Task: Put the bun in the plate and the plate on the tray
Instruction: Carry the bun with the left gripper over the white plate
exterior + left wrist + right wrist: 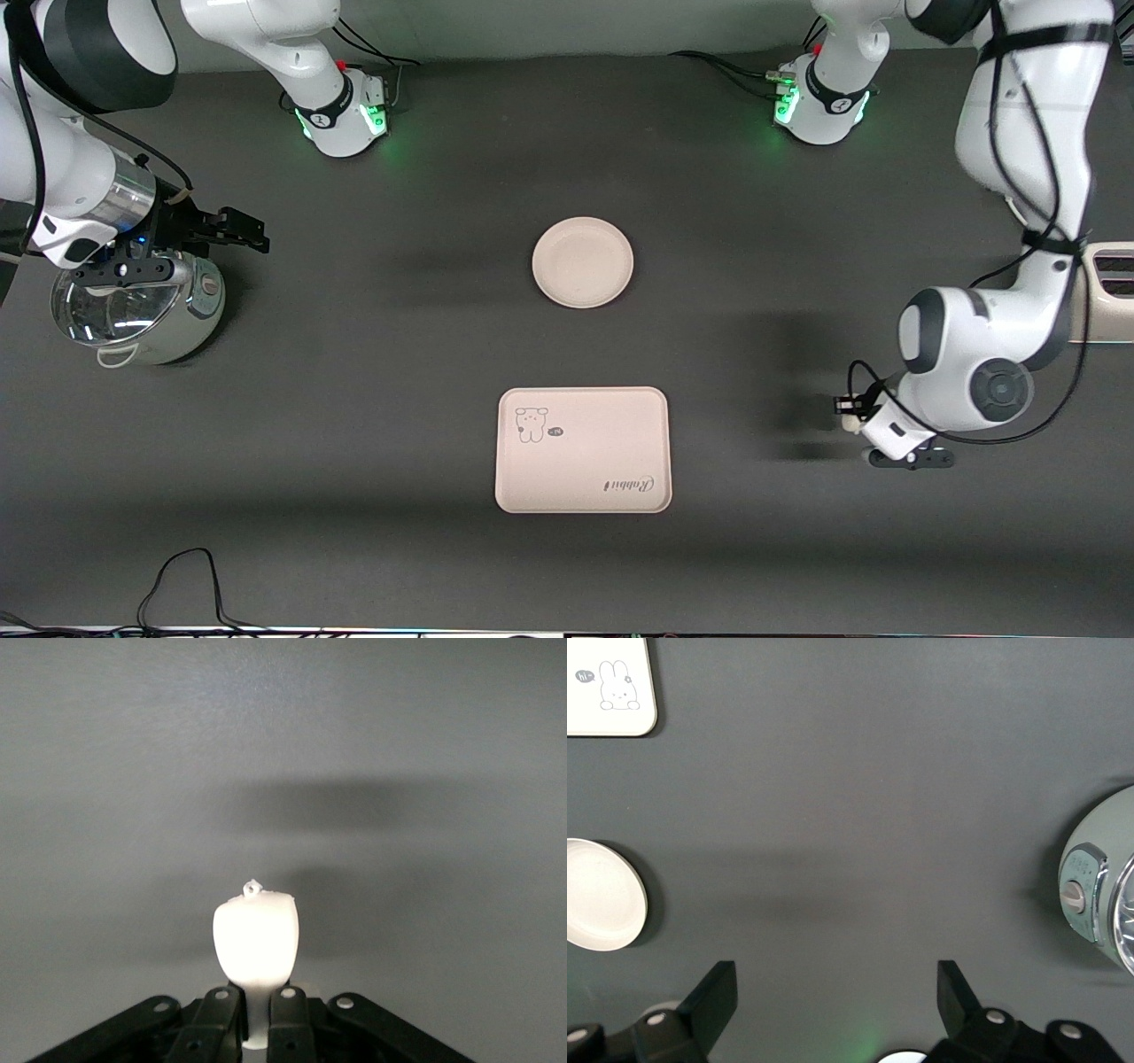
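The bun (256,937), a small cream-white lump, is pinched between the fingers of my left gripper (255,997), which is shut on it. In the front view this gripper (849,416) sits low over the dark table at the left arm's end, with the bun (850,424) just showing at its tip. The round plate (583,262) lies empty mid-table. The printed rectangular tray (582,449) lies nearer the front camera than the plate. My right gripper (252,232) is open and holds nothing, up beside a cooker. Its wrist view shows the plate (598,895) and a tray corner (607,687).
A pale grey-green electric cooker with a glass lid (133,306) stands at the right arm's end, also seen from the right wrist as the cooker (1099,895). A beige appliance (1107,292) sits at the left arm's end. A black cable (186,576) loops at the table's front edge.
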Controlling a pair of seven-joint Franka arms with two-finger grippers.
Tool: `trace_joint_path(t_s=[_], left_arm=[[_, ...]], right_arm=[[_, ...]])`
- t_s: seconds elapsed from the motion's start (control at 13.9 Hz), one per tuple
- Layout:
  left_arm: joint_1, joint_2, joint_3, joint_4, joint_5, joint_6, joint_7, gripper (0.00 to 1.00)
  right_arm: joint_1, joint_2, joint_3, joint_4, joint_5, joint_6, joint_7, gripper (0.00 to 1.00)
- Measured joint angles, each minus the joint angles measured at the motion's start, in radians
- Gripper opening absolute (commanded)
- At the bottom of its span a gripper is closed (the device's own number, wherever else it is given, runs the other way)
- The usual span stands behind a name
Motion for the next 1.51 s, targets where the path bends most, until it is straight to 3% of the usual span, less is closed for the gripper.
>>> trace_joint_path(t_s=[0.43,0.65,0.86,1.01,1.51], left_arm=[[-0.017,-0.371,-0.035,0.021,-0.009,-0.448,-0.075,0.17],[-0.063,-0.452,-0.179,0.019,-0.017,-0.496,-0.319,0.17],[-0.114,-0.421,-0.387,0.026,-0.033,-0.428,-0.638,0.21],[-0.147,-0.354,-0.462,0.027,-0.035,-0.337,-0.765,0.21],[-0.293,-0.079,-0.473,0.008,0.095,-0.126,-0.939,0.22]], right_arm=[[0.000,-0.004,0.000,0.010,-0.014,0.000,0.000,1.00],[0.000,-0.004,0.004,0.016,-0.014,0.001,0.000,1.00],[0.002,-0.002,0.029,0.030,-0.014,0.020,0.000,1.00],[0.002,-0.002,0.038,0.033,-0.014,0.023,0.000,1.00],[0.001,0.006,0.048,0.037,-0.013,0.045,0.023,1.00]])
